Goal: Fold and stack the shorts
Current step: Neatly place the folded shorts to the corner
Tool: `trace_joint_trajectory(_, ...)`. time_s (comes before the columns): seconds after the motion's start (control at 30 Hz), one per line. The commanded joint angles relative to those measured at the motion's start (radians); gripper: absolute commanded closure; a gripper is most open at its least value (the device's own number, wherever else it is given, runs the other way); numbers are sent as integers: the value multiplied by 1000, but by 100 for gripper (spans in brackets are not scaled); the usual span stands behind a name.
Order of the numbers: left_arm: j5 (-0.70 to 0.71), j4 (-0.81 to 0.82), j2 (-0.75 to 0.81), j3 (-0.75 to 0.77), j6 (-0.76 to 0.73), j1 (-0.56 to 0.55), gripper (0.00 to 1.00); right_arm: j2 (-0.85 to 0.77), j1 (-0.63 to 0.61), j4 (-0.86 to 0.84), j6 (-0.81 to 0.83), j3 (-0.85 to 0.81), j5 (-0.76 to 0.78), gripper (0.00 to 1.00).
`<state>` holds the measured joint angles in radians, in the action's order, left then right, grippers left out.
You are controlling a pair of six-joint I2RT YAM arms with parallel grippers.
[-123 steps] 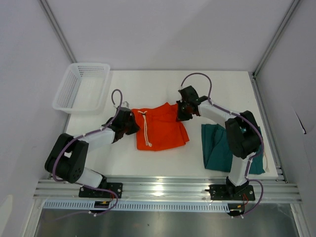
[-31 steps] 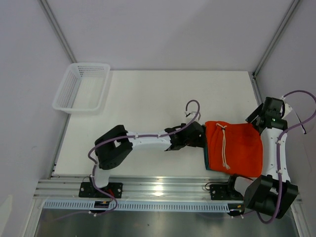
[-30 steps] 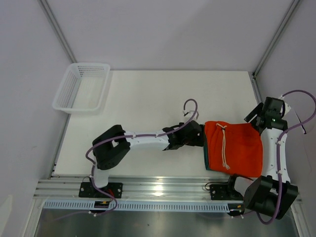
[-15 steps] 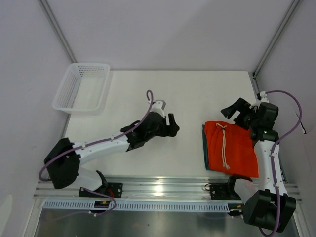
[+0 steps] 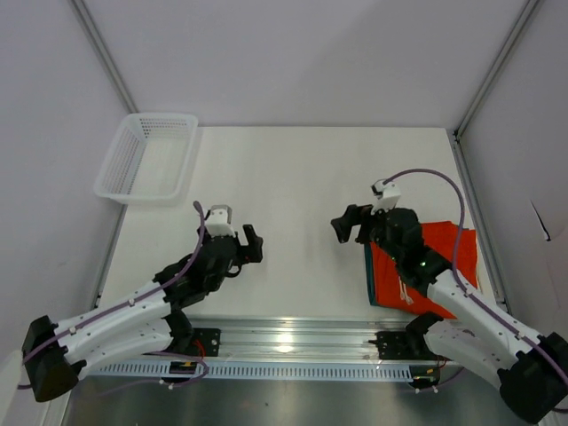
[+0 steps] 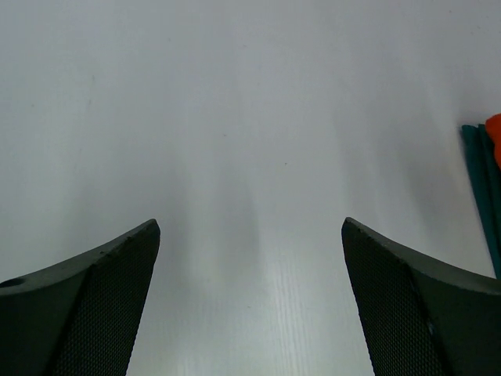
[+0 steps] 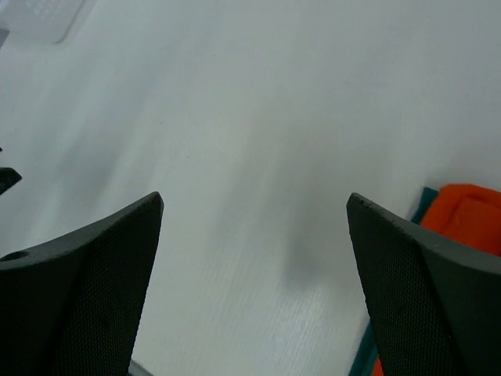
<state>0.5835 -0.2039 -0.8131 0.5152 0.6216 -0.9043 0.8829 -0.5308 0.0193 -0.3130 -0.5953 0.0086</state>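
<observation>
– Since both pairs sit stacked by the near right corner, orange shorts (image 5: 446,251) on teal shorts (image 5: 368,277), what's the risk?
– Right arm (image 5: 459,295) hangs over them; a low swing could prob. drag the top pair off. Right gripper (image 5: 344,227) & left gripper (image 5: 250,245) both spread wide, nothing btw fingers.
– Basket (image 5: 146,158)?
– Far left corner, well apart, no issue.

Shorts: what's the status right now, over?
Left hand and right hand open, empty, off the cloth. Orange shorts folded on teal shorts, right side. Basket far left, not in the way.
</observation>
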Motion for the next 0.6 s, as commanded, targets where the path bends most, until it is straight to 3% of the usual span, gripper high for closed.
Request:
trace_joint_trajectory(0.0, 131, -64, 101, -35, 3, 7, 1, 48, -176, -218, 110, 32, 295, 0)
trace_joint_trajectory(0.2, 121, -91, 221, -86, -39, 5, 1, 108, -327, -435, 209, 136, 350, 1)
trace_joint_trajectory(0.57, 134, -65, 288, -167, -71, 5, 1, 185, -328, -476, 222, 153, 358, 1)
